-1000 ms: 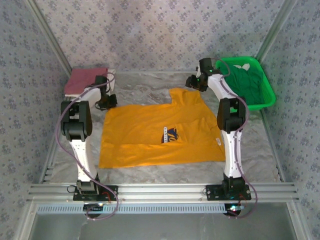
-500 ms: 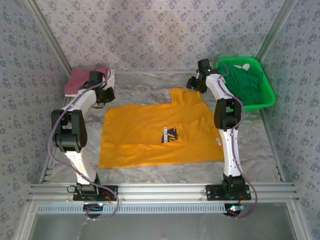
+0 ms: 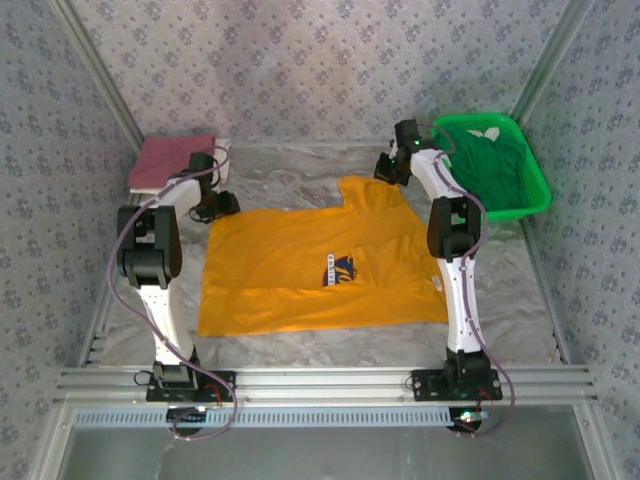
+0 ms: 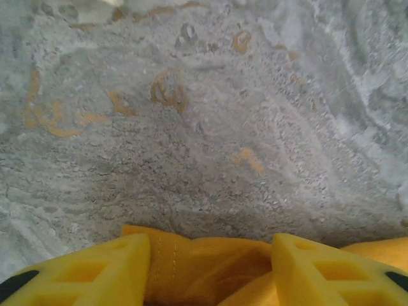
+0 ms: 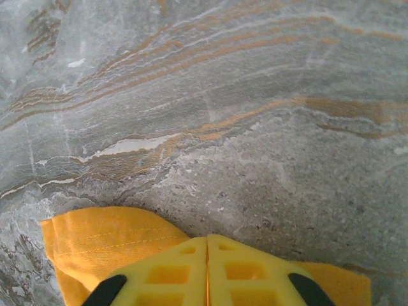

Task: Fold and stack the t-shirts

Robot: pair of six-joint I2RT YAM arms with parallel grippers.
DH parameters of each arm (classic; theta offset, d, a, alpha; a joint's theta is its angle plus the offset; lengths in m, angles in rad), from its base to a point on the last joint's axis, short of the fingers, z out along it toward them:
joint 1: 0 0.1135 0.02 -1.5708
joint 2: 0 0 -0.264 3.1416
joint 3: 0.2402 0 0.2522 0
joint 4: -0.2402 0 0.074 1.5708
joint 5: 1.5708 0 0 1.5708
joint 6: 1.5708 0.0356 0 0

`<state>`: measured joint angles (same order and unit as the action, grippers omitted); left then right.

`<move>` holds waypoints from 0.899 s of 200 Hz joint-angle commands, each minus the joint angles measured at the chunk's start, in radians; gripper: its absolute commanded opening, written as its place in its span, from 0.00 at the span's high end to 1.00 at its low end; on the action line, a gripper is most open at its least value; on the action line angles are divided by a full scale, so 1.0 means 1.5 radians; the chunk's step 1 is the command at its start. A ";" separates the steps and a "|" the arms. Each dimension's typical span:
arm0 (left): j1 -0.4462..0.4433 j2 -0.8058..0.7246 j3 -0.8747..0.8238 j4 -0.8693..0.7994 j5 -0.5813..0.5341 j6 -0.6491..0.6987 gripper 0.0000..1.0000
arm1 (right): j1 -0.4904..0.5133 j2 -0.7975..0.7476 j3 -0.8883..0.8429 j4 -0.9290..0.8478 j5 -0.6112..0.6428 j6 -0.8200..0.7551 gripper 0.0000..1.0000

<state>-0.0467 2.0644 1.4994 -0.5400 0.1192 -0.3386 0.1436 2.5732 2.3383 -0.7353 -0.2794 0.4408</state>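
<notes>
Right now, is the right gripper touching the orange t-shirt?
Touching. In the right wrist view the right gripper is shut and sits on the edge of the orange t-shirt, with cloth spreading out from under it on both sides.

orange-yellow tee (image 3: 320,265): spread flat mid-table, navy chest print facing up, one bit poking out far-right | dusty red tee (image 3: 170,160): folded, far-left corner | green tee (image 3: 490,170): crumpled heap, far right, in the basket (image 3: 543,192)
</notes>
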 commanded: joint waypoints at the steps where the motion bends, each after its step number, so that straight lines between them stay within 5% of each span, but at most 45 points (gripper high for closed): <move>1: 0.000 -0.005 0.012 -0.027 0.027 0.003 0.63 | -0.002 -0.023 0.018 0.016 -0.028 0.002 0.96; 32: 0.001 -0.062 -0.027 -0.005 0.055 -0.015 1.00 | -0.002 -0.075 -0.018 0.041 -0.036 0.004 1.00; 89: 0.002 -0.167 -0.071 0.020 0.019 -0.033 1.00 | -0.004 -0.172 -0.130 0.107 -0.020 0.011 1.00; 112: 0.003 -0.177 -0.076 0.026 0.008 -0.030 1.00 | -0.011 -0.168 -0.132 0.092 -0.002 0.012 0.78; 180: 0.005 -0.142 -0.074 0.038 -0.020 -0.010 1.00 | -0.023 -0.079 -0.058 0.010 0.036 -0.015 0.49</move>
<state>-0.0460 1.8252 1.3815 -0.4957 0.1181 -0.3737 0.1150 2.3695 2.1841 -0.6304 -0.2604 0.4500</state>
